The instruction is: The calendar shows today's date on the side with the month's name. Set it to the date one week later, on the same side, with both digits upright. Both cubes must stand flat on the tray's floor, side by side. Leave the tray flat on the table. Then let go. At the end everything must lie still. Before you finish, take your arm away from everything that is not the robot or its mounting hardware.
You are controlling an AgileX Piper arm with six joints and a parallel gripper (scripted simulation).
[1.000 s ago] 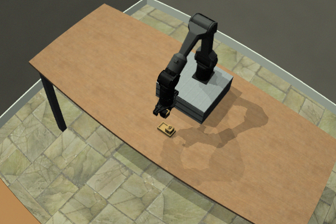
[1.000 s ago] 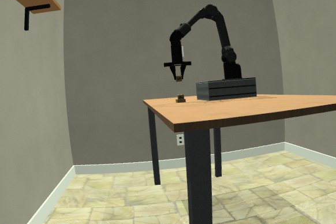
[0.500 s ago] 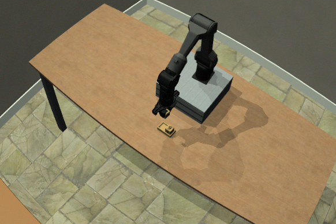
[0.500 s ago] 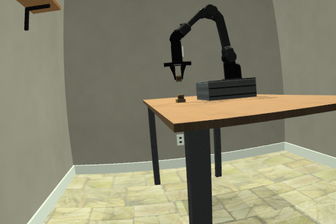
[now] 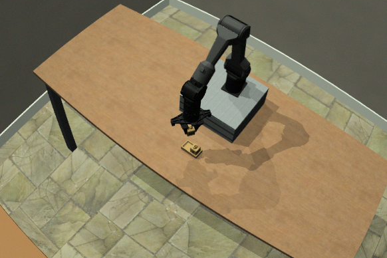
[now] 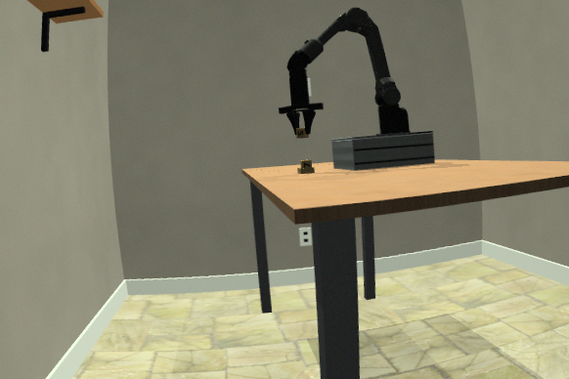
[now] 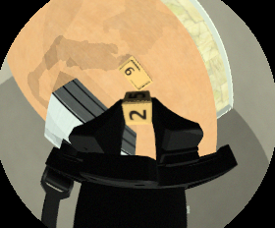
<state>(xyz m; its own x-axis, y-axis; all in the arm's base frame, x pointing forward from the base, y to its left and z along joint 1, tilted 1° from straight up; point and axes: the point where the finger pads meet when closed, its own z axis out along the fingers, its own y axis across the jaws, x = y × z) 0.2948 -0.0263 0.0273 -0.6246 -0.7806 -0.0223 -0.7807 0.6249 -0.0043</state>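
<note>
The hand [image 6: 303,126] hangs above the surface [image 6: 401,189], clamped on a cube [image 7: 137,114] whose face toward the wrist camera reads 2. Below it the tray [image 5: 187,145] lies flat on the surface, holding the other cube [image 5: 195,148], its top face a 6 or 9.

One small tan cube [image 7: 137,114] hangs in the air well above the table, clamped between the gripper's [image 7: 137,133] fingers, its face toward the wrist camera reading 2. Below it the shallow tan tray [image 5: 187,145] lies flat on the table near the front edge, the other cube [image 5: 195,149] standing in one end, top face reading 9; the tray's other half is bare
</note>
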